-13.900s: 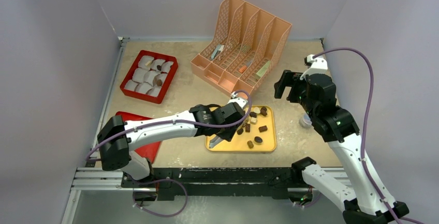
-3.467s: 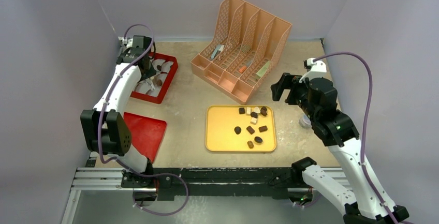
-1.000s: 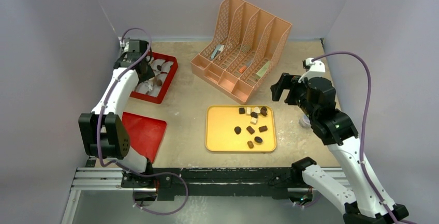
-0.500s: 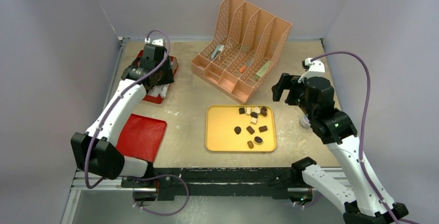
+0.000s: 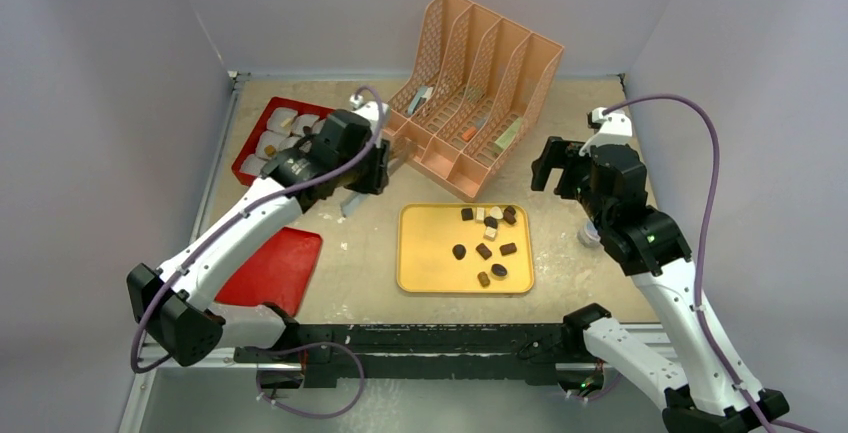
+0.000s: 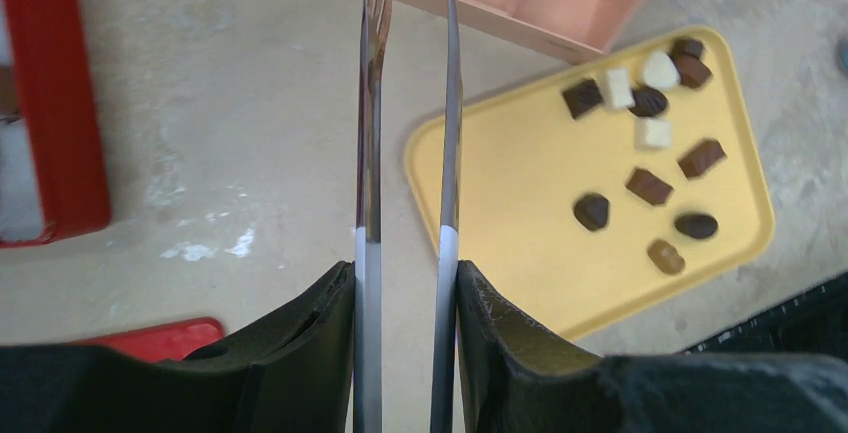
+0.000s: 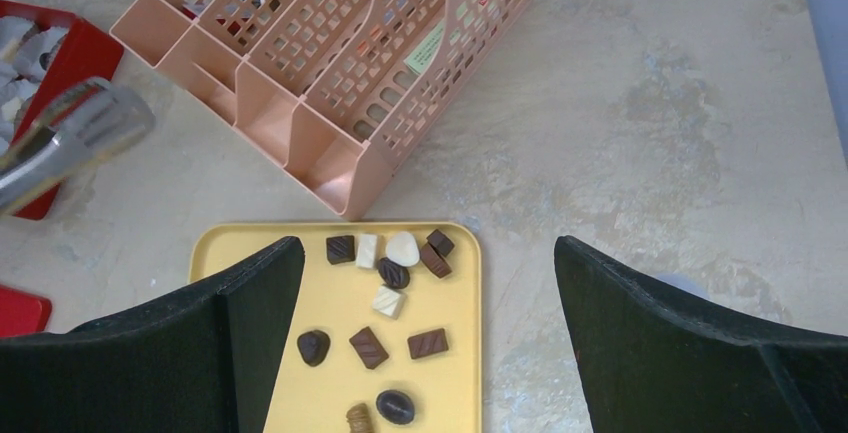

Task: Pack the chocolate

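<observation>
Several dark, caramel and cream chocolates [image 5: 488, 236] lie loose on a yellow tray [image 5: 425, 263]; they also show in the left wrist view [image 6: 645, 143] and the right wrist view [image 7: 385, 298]. My left gripper [image 5: 366, 166] is shut on metal tongs [image 6: 370, 103], which point toward the front left of the peach file organizer. Nothing shows between the tong tips. My right gripper [image 7: 428, 248] is open and empty, held high above the tray's right side. A red box [image 5: 262, 113] with white liners stands at the back left, partly hidden by my left arm.
A peach file organizer [image 5: 470, 83] stands behind the tray, close to the tong tips. A flat red lid [image 5: 270, 263] lies at the front left. A small pale cup [image 5: 590, 235] sits right of the tray under my right arm.
My left arm has swung from the red box at the back left rightward toward the tray, carrying the tongs. My right arm has hardly moved.
</observation>
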`<action>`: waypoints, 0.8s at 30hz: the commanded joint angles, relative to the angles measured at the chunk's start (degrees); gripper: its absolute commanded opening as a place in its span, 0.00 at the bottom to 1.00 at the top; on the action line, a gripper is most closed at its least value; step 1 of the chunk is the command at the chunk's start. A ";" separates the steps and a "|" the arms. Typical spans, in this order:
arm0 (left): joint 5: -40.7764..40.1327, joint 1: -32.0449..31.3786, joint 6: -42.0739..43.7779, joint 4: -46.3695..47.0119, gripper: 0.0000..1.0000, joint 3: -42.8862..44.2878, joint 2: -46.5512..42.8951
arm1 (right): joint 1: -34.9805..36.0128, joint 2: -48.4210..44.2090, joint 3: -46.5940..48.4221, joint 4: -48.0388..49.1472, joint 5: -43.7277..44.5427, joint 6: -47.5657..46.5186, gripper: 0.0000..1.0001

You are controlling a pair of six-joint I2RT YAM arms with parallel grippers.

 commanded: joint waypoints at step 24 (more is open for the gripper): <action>-5.20 -33.08 1.93 4.54 0.39 1.15 11.90 | -0.14 -2.68 4.10 -1.93 6.33 -3.19 0.97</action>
